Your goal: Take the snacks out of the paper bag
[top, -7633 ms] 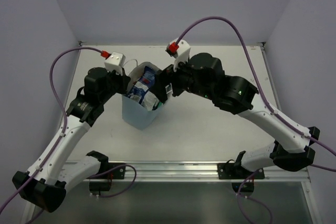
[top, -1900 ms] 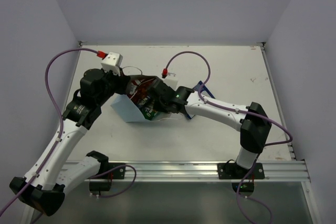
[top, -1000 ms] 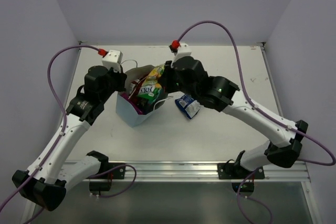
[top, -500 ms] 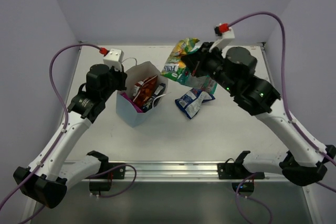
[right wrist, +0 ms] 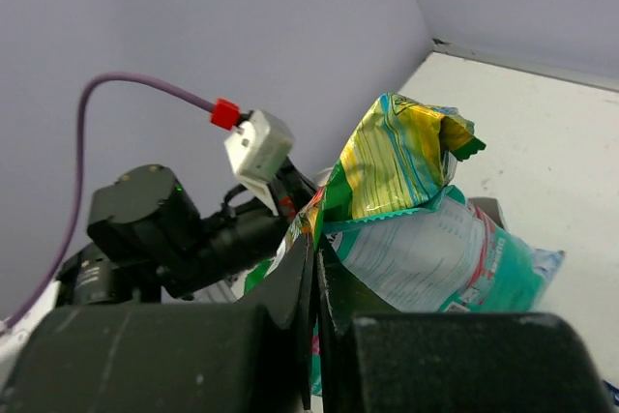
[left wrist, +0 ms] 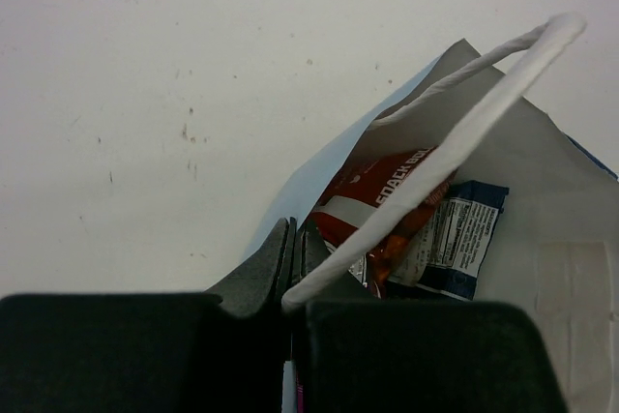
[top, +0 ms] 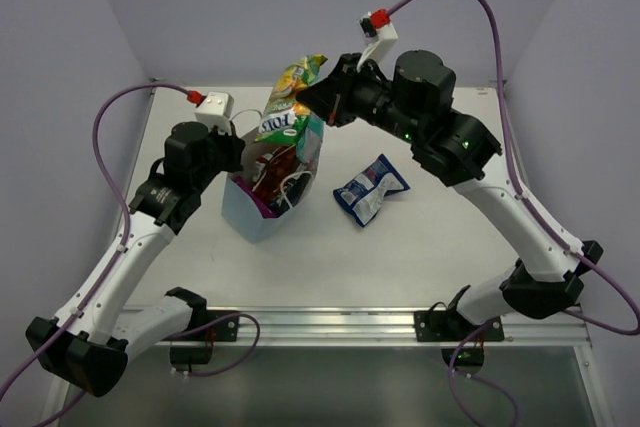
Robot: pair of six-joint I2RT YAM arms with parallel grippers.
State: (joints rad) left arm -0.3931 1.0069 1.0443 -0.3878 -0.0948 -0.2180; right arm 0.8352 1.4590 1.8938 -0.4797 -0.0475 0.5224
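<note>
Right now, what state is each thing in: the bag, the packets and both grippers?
left gripper: shut on the rim of the bag
right gripper: shut on yellow packet, raised above the bag
bag: standing, open
yellow packet: held in the air
teal packet: hanging with it, apparently in the same pinch
blue packet: lying outside the bag
red packet: in the bag
second blue packet: in the bag

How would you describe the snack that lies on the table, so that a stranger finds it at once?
On the white table, find the light-blue paper bag standing left of the middle. To its right, apart from it, a blue-white packet lies on the bare surface. It is the only snack on the table: the others sit in the bag or hang from the right gripper above.
</note>
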